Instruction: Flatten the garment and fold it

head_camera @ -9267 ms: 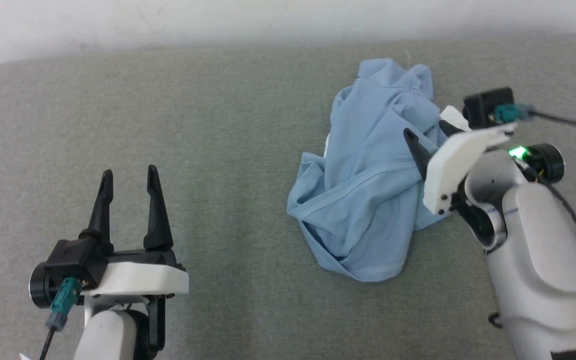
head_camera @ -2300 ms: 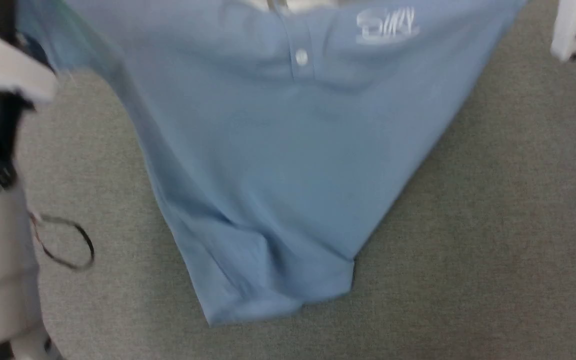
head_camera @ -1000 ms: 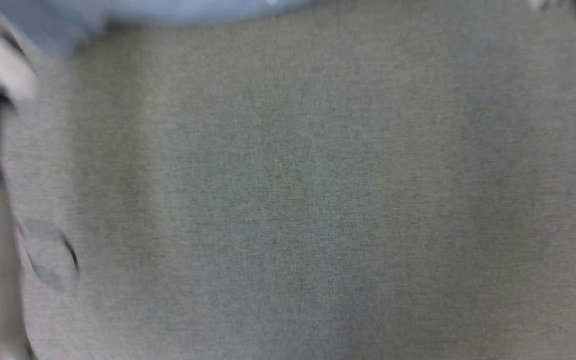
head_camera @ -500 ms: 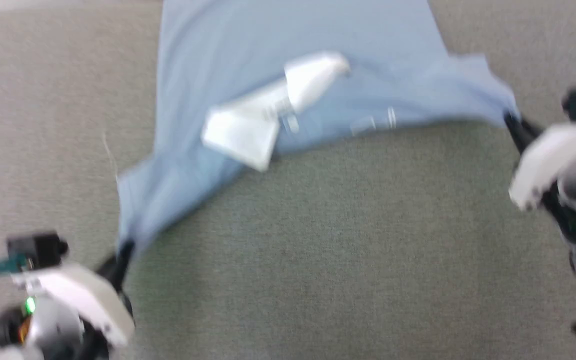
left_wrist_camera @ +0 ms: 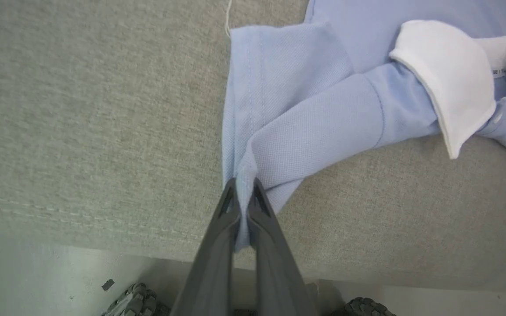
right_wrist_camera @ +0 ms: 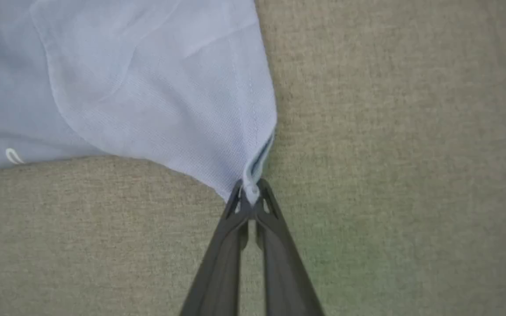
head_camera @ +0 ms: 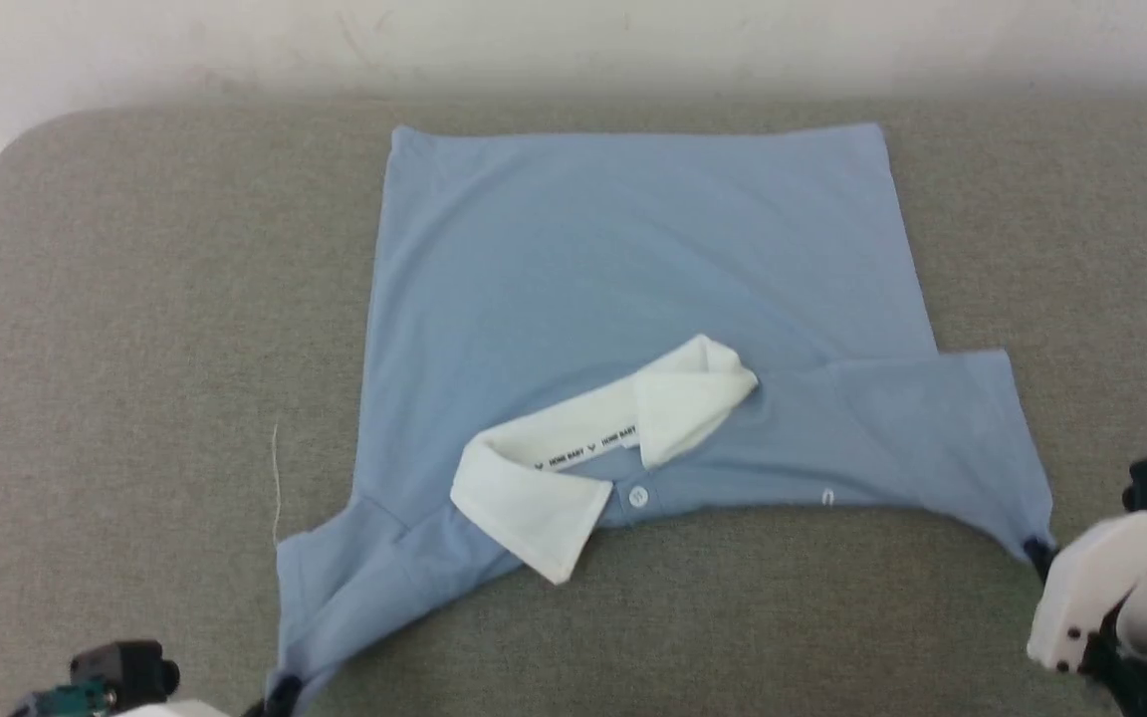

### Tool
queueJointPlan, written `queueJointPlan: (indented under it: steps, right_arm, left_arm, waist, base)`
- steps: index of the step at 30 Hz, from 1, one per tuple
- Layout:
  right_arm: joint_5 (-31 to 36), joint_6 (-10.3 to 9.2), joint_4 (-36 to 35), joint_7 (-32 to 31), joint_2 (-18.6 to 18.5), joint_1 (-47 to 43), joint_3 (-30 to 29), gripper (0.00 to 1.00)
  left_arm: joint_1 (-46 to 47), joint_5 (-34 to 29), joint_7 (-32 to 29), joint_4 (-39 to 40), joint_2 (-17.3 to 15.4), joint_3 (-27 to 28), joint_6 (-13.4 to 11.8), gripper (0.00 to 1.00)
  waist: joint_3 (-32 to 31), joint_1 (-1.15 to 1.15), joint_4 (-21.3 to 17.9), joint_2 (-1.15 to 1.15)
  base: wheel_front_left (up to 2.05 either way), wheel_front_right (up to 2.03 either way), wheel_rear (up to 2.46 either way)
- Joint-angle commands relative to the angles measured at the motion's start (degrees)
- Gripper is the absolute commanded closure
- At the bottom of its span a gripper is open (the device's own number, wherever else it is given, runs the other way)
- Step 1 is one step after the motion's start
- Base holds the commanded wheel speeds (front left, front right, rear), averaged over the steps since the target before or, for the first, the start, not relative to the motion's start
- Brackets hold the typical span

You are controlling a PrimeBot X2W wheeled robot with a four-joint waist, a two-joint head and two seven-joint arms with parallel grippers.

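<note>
Holding the garment (head_camera: 633, 259) by both sleeve tips, spread out on the grey padded table (head_camera: 135, 299). Left gripper (left_wrist_camera: 244, 193) closed tight, with a narrow fold of the left sleeve (left_wrist_camera: 279, 87) nipped between its fingertips and trailing a little way down between the fingers. From that pinch, sleeve cloth fanning up and away beyond the tips, creased into a ridge running toward the white collar (left_wrist_camera: 446, 79), up and to the right of them. Right gripper (right_wrist_camera: 251, 186) likewise shut, the very corner of the right sleeve (right_wrist_camera: 169, 87) bunched at its tips; the rest of that sleeve opening out above and to the left of the fingers, bare table to their right. In the head view, body of the shirt stretched ahead of both grippers, hem at the far end well beyond the fingertips, shoulders nearest them. Collar between the two grippers, closer to the left one, one wing laid open toward them, the other curled over, printed neck tape (head_camera: 588, 451) showing inside. One white button (head_camera: 639, 495) just beside the open wing, on the right gripper's side. Near edge of the shirt bowed away in a shallow curve between the two pinches. A loose pale thread (head_camera: 276, 478) on the table ahead of the left gripper, beside the sleeve. Below the left gripper's fingers, the table's edge, a pale floor (left_wrist_camera: 37, 281) and dark treaded wheels (left_wrist_camera: 134, 300).
</note>
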State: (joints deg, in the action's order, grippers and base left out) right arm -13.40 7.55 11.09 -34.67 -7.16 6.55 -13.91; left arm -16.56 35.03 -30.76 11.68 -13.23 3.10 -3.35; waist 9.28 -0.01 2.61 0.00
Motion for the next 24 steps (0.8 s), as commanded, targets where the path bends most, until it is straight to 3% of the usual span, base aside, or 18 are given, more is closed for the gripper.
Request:
queueJointPlan:
  steps: [1, 5, 10, 11, 12, 13, 14, 19, 24]
  right_arm:
    - [0.92, -0.06, -0.9, -1.24, 0.9, -1.7, -1.41, 1.0]
    - [3.26, -0.06, -2.68, -4.62, 3.18, -5.87, -4.1, 1.0]
    - [3.61, -0.06, -0.97, -3.76, 4.01, -7.25, -4.2, 1.0]
    - [3.51, -0.06, -0.5, -3.23, 4.07, -7.31, -3.88, 0.91]
    - [3.42, -0.06, -0.15, -2.49, 4.12, -7.35, -3.59, 0.62]
    - [3.03, -0.06, 0.29, -1.95, 4.16, -7.35, -3.49, 0.23]
    - [2.55, -0.06, 0.61, -1.43, 4.18, -7.37, -3.17, 0.0]
    - [0.78, -0.06, -1.08, 4.11, 4.25, -7.18, -2.74, 0.0]
    - [0.84, -0.06, -5.38, 13.8, 4.26, -5.94, -1.62, 0.0]
  left_arm:
    - [-0.98, 0.35, -0.12, -0.44, 0.45, -0.26, -0.43, 1.0]
    - [-2.68, 0.6, -0.18, -1.86, 1.35, -1.13, -0.61, 1.0]
    - [-2.88, -0.01, 0.74, -3.36, 1.64, -1.76, -0.63, 1.0]
    - [-2.72, -0.17, 1.13, -3.53, 1.68, -1.84, -0.56, 1.0]
    - [-2.52, -0.19, 1.48, -3.66, 1.81, -1.9, -0.5, 1.0]
    - [-2.33, -0.15, 1.83, -3.71, 1.94, -1.97, -0.39, 1.0]
    - [-2.17, -0.06, 2.19, -3.7, 2.1, -2.0, -0.28, 1.0]
    - [-1.94, 0.24, 3.69, -3.55, 2.5, -2.16, 0.39, 1.0]
    - [-1.77, 0.18, 4.71, -3.16, 2.64, -2.38, 0.72, 1.0]
  waist:
    - [-0.58, 0.01, 0.08, 0.0]
    - [-1.22, 0.01, 0.08, 0.0]
    - [-1.55, 0.01, -0.08, 0.0]
    - [-1.65, 0.01, -0.09, 0.0]
    - [-1.73, 0.01, -0.07, 0.0]
    - [-1.8, 0.01, -0.06, 0.0]
    - [-1.88, 0.01, -0.02, 0.0]
    - [-2.11, 0.01, 0.27, 0.0]
    - [-1.83, 0.01, 0.71, 0.0]
  base:
    - [0.0, 0.0, 0.0]
    - [0.0, 0.0, 0.0]
    - [0.0, 0.0, 0.0]
    - [0.0, 0.0, 0.0]
    - [0.0, 0.0, 0.0]
    - [0.0, 0.0, 0.0]
    - [0.0, 0.0, 0.0]
    - [0.0, 0.0, 0.0]
    - [0.0, 0.0, 0.0]
